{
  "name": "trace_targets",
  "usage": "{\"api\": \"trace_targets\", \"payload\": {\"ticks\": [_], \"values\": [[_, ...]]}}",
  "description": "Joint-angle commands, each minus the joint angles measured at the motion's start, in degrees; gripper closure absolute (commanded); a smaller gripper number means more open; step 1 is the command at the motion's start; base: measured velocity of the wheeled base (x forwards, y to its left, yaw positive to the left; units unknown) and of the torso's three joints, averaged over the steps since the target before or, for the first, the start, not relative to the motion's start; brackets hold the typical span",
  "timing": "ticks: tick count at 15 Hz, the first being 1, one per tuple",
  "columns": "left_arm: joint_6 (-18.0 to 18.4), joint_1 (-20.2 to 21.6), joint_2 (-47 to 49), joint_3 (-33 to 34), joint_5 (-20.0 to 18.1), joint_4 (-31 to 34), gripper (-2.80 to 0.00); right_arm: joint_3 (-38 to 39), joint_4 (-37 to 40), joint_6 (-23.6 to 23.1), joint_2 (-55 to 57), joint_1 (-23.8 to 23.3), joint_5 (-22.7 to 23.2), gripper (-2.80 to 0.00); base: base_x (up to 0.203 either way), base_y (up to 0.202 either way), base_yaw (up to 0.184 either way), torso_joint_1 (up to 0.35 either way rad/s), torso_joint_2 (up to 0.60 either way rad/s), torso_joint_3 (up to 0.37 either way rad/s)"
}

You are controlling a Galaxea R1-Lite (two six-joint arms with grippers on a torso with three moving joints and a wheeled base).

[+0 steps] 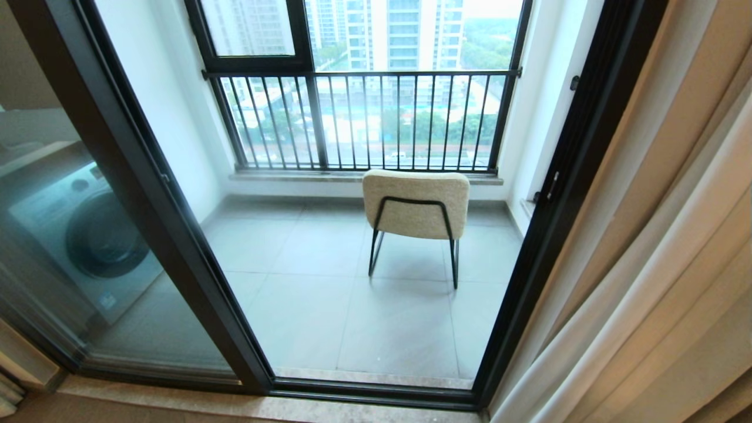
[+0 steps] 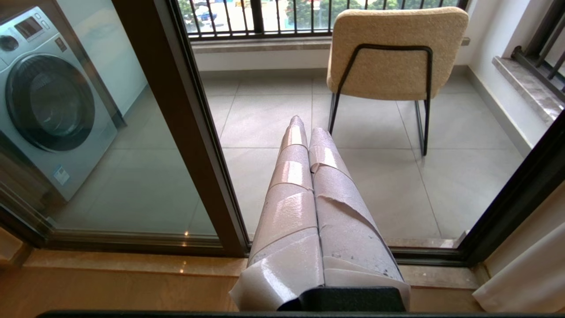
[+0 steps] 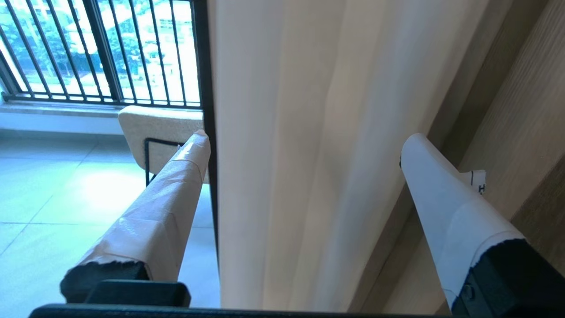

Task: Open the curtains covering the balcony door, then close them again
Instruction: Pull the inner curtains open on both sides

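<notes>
Hanging in long up-and-down folds, the curtains (image 1: pixel 652 276) were bunched at the right side of the balcony door (image 1: pixel 376 235), so the glass was bare and the chair (image 1: pixel 416 205) outside could be seen. The right tool (image 3: pixel 304 150) was spread wide and held nothing. The pale cloth hung straight ahead of it, in line with the gap between its two fingers (image 3: pixel 176 194), which stood one on each side of the folds. It did not look like it was touching the cloth yet. The left tool (image 2: pixel 309 137) was squeezed shut on nothing and pointed at the open glass, far from the cloth. The right arm was the near one, so it was likely the one to grab the folds and pull them left across the door.
</notes>
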Motion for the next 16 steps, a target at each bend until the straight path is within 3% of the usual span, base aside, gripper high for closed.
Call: {"api": "trace_targets", "payload": {"ticks": [1,3,8,9,12,16], "values": [[0.04,0.06,0.01,0.00,0.05,0.00,0.00,5.43,-0.20,-0.13,-7.85,0.68,0.04,-2.80,0.000,0.000,0.000,0.000,0.00,0.000],[0.04,-0.03,0.01,0.00,-0.02,0.00,0.00,9.80,-0.36,-0.33,-12.05,3.50,-0.99,-2.80,0.000,0.000,0.000,0.000,0.00,0.000],[0.04,0.06,0.01,0.00,0.01,0.00,0.00,17.48,-0.09,-4.32,-20.28,17.98,-12.26,-2.80,0.000,0.000,0.000,0.000,0.00,0.000],[0.04,-0.02,0.01,0.00,-0.02,0.00,0.00,18.90,-0.06,-5.49,-21.80,21.00,-13.71,0.00,0.000,0.000,0.000,0.000,0.00,0.000],[0.04,-0.02,0.01,0.00,0.06,0.00,0.00,21.70,-0.05,-8.68,-24.72,30.06,-18.43,0.00,0.000,0.000,0.000,0.000,0.00,0.000],[0.04,0.06,0.01,0.00,-0.02,0.00,0.00,25.58,0.91,-12.23,-27.62,41.87,-29.37,0.00,0.000,0.000,0.000,0.000,0.00,0.000]]}}
